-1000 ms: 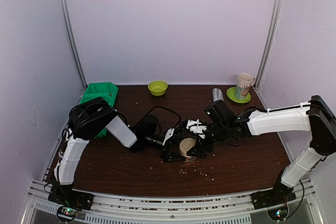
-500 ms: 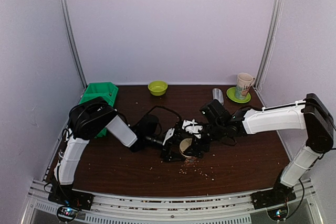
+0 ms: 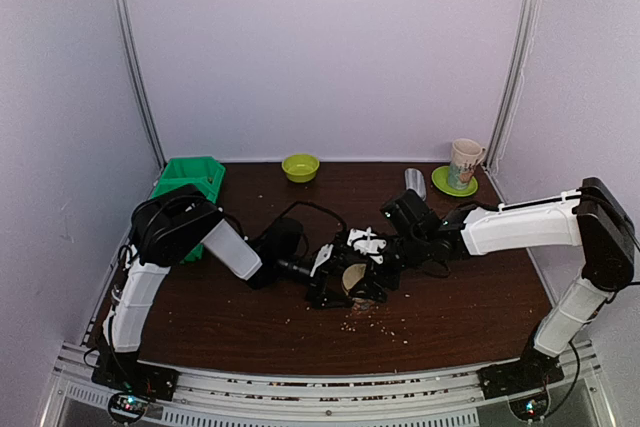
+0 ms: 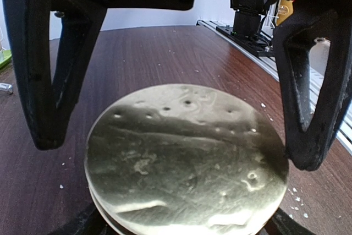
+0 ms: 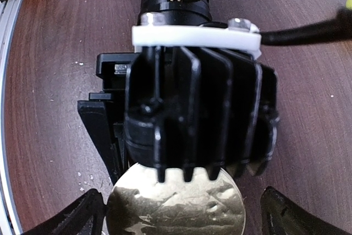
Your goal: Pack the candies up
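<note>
Flanking one round, pale-gold metallic disc (image 4: 187, 174): two black two-finger grippers, close together at mid-table.
Left gripper (image 4: 180, 146): its two fingers stand either side of the disc, one touching the rim; whether they clamp it cannot be told. Right gripper (image 5: 184, 214): released, fingers spread wide, tips beside the disc's lower edge with a gap showing on one side. The candies cannot be made out in any view, so their place relative to either gripper cannot be told. Pale crumbs (image 3: 365, 323) dot the dark wooden table (image 3: 200, 317) just in front of the grippers. Farther back stand one green plastic bin (image 3: 190, 182), one lime bowl (image 3: 300, 167), one pale mug (image 3: 465, 160) on one green saucer (image 3: 443, 185), and one small grey cylinder (image 3: 413, 180).
</note>
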Robot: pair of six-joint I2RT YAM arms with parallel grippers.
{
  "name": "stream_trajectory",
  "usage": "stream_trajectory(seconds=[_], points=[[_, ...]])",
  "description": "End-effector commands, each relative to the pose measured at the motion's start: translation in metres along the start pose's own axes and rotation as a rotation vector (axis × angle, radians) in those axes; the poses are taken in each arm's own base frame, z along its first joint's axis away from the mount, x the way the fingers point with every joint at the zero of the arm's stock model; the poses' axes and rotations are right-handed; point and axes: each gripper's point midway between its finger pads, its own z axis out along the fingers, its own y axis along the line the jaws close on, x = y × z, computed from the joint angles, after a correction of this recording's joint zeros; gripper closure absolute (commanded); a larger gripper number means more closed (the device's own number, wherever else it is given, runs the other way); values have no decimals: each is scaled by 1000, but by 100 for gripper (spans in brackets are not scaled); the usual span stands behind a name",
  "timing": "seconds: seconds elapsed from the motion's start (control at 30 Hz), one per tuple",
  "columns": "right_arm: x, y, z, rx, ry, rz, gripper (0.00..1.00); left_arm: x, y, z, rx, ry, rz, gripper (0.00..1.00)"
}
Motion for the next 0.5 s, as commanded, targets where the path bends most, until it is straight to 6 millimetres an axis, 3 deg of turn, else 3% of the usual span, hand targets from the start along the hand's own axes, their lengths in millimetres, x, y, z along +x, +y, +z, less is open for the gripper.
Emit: stream_trajectory(seconds=[0.0, 0.47], points=[[14, 7, 2, -13, 38, 12, 0, 72, -29, 5, 40, 165, -250, 19], [17, 6, 1, -3, 59, 34, 5, 75, -27, 5, 30, 172, -256, 19]])
